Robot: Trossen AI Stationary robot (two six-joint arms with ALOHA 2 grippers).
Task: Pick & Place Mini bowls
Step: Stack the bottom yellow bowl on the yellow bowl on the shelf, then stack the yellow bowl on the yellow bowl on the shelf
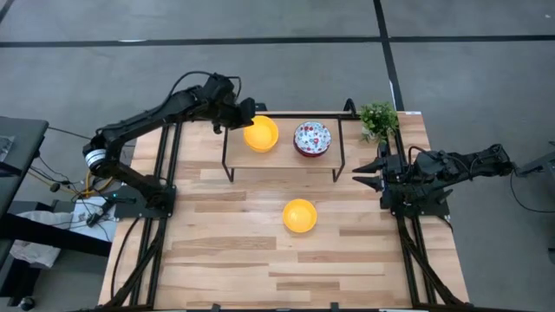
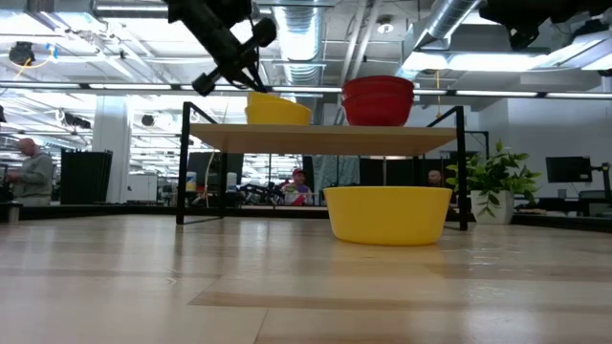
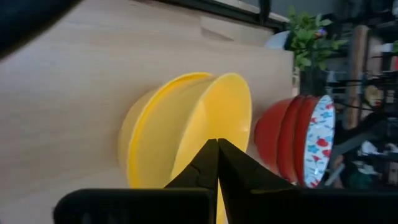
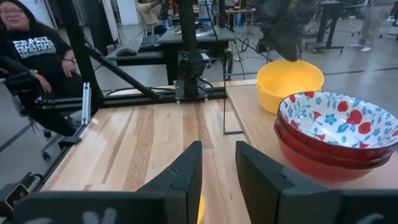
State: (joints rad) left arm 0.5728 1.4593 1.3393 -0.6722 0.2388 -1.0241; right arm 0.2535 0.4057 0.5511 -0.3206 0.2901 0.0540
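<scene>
A raised wooden shelf [image 2: 325, 139] carries a stack of two yellow mini bowls [image 1: 260, 133] and, to its right, a stack of red mini bowls [image 1: 312, 139] with a white floral inside. A single yellow mini bowl [image 1: 299, 215] stands on its base on the table in front of the shelf. My left gripper [image 1: 245, 118] is at the left side of the yellow stack and is shut on it. My right gripper [image 1: 366, 171] waits open at the table's right, beside the shelf, touching nothing. My left gripper pinches the rim of the top yellow bowl [image 3: 231, 127] between its two fingers [image 3: 205, 165], one inside the bowl and one outside. It comes slanting down from the table's left. The bowl still sits in the lower yellow bowl [image 3: 140, 134] on the shelf, slightly tilted.
The shelf stands on a thin black frame [image 2: 183, 162] with legs at each corner. A green plant [image 1: 379, 119] stands at the far right corner beside the shelf. Bare wood lies on the near half of the table [image 1: 260, 269]. People show in the room beyond.
</scene>
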